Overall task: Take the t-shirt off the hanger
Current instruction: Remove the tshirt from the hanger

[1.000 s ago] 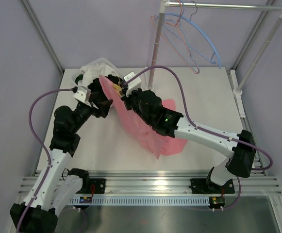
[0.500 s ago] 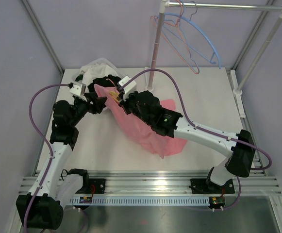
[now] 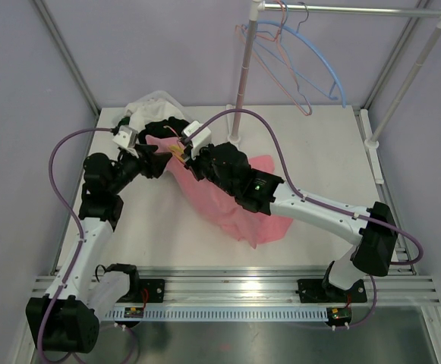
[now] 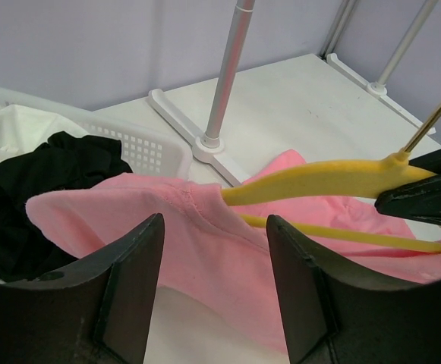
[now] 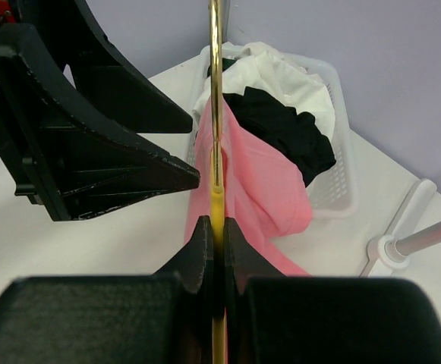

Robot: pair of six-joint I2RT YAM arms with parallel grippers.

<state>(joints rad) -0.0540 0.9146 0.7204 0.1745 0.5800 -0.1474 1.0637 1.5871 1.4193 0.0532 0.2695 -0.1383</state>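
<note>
My right gripper [image 5: 213, 227] pinching yellow hanger [image 5: 217, 203] just below hook. My left gripper [image 4: 212, 224] spread, facing pink t-shirt [image 4: 220, 254] collar, nothing clamped. Basket [image 4: 148, 152] behind.

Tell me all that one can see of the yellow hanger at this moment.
The yellow hanger has a thick, foam-like arm, a thin lower bar and a golden metal hook. The right gripper is shut on its neck, just below the hook. One arm goes into the neck opening of the pink t-shirt; its other side is out of view.
</note>
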